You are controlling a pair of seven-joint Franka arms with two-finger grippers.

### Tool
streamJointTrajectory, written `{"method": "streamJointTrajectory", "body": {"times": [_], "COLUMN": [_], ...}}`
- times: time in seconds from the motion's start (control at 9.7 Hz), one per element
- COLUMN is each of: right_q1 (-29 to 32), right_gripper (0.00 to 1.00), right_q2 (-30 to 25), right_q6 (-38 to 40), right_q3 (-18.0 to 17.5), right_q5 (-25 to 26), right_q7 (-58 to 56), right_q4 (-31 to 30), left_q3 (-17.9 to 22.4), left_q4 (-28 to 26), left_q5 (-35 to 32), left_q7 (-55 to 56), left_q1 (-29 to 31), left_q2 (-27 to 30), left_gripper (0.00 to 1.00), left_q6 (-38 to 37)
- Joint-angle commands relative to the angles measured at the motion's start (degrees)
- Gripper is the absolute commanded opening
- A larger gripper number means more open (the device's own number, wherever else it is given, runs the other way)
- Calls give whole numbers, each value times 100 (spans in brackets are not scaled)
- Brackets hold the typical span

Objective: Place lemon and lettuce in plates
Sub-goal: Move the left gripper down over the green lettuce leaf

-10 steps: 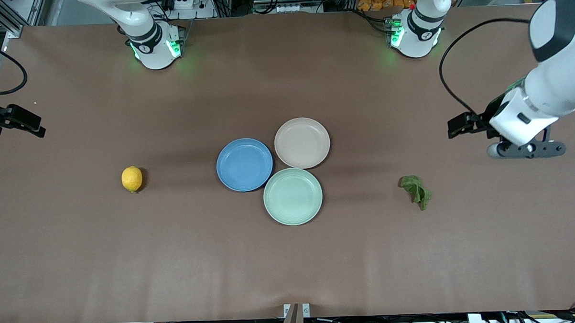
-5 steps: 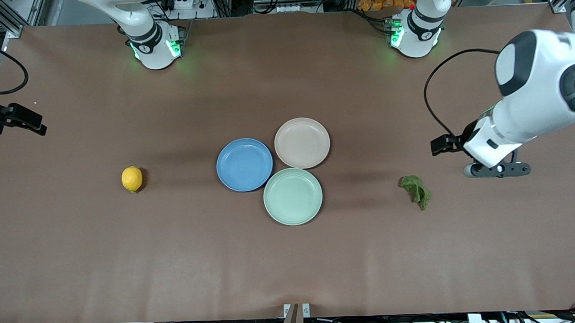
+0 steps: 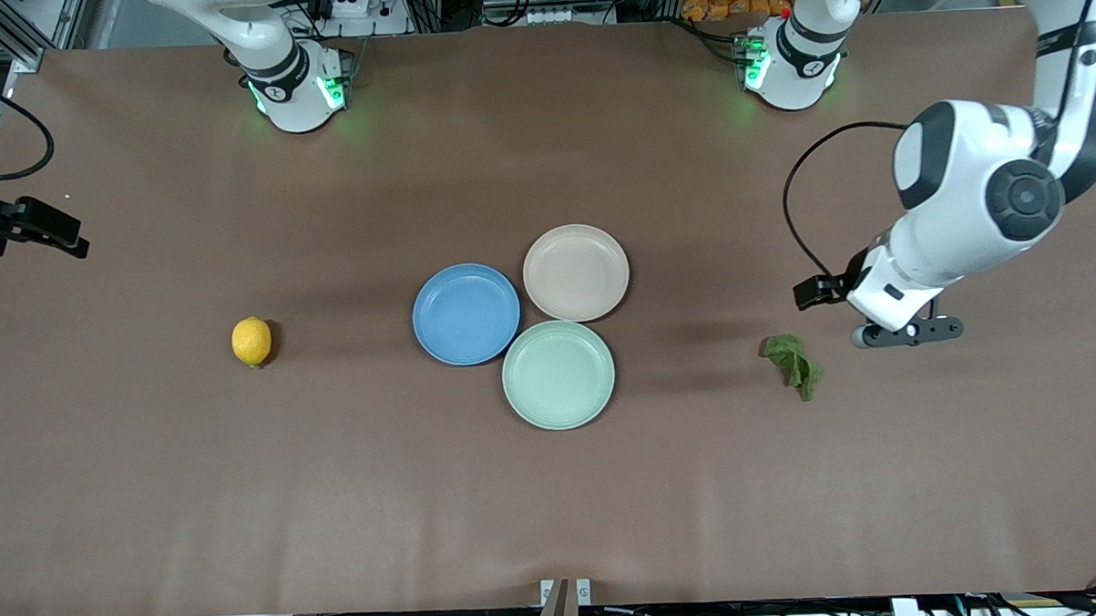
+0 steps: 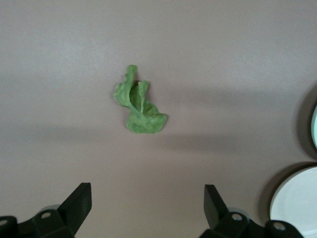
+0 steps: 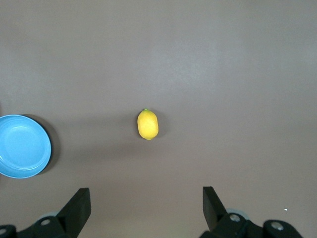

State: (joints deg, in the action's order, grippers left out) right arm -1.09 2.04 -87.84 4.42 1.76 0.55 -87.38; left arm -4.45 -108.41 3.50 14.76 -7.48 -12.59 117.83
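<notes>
The lemon (image 3: 251, 341) lies on the brown table toward the right arm's end, also seen in the right wrist view (image 5: 147, 124). The dark green lettuce (image 3: 793, 363) lies toward the left arm's end. The blue plate (image 3: 466, 314) and the beige-pink plate (image 3: 576, 272) nearly touch at mid-table. My left gripper (image 4: 147, 207) hangs open and empty over bare table beside the lettuce (image 4: 138, 106). My right gripper (image 5: 146, 208) is open and empty, high over the table by the lemon. Its hand is mostly outside the front view.
A mint-green plate (image 3: 558, 374) touches both other plates, nearer the front camera. The left arm (image 3: 964, 211) reaches in over its end of the table. A black part of the right hand (image 3: 26, 230) shows at the table's edge.
The left arm has swung down and inward, bringing its open gripper close beside the lettuce. The right arm, the lemon, the lettuce and the plates have not moved.
</notes>
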Motion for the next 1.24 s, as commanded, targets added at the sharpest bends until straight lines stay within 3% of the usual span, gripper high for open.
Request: {"method": "streamJointTrajectory", "body": {"times": [0.0, 0.72, 1.13], "right_q1": [83, 136, 110], "right_gripper": [100, 100, 100], "right_q2": [25, 34, 375], "right_q6": [82, 82, 30], "right_q3": [-55, -55, -64], "right_q5": [35, 35, 8], "right_q7": [-47, -47, -47], "right_q4": [89, 80, 72], "left_q3": [14, 49, 181], "left_q4": [-189, -119, 171], "left_q5": [-59, -130, -130], "left_q7": [220, 352, 370], "left_q1": [-52, 36, 80], "left_q2": [-103, -850, -1368], "left_gripper": [100, 100, 100], "left_q6": [258, 924, 1312]}}
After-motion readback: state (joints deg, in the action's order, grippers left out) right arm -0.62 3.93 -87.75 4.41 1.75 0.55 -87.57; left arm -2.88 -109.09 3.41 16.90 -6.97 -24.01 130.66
